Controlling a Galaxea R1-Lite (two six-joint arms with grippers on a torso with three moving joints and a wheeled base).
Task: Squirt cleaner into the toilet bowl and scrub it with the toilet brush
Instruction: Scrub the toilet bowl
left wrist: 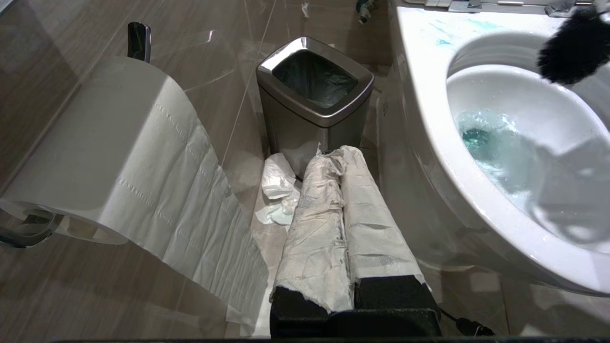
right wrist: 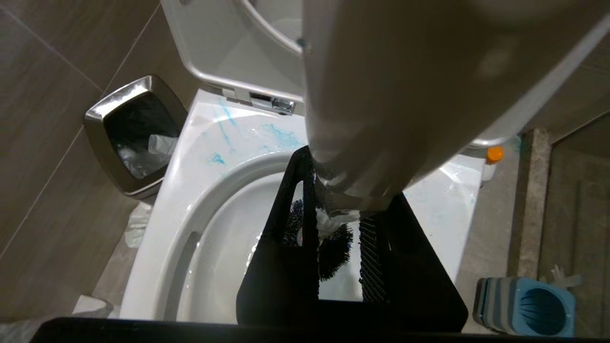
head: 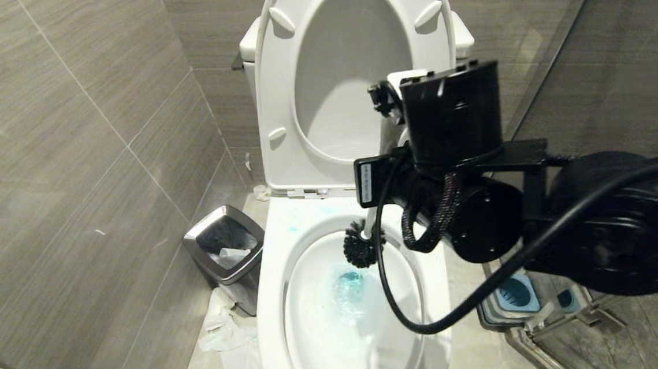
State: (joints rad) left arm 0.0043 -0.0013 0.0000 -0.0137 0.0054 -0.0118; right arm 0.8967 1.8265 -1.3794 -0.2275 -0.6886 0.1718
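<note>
Your right gripper (right wrist: 340, 209) was clamped on the toilet brush (head: 363, 244); its handle ran steeply down, head just above the toilet bowl (head: 273, 304) water.

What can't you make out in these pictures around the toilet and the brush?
- Right pincer: its hold on the toilet brush handle is hidden in the head view by the arm's own wrist; blurred close up in the right wrist view.
- Brush holder: partly behind the arm, head view.
- Cleaner bottle: mostly hidden behind the toilet bowl, right wrist view.
</note>
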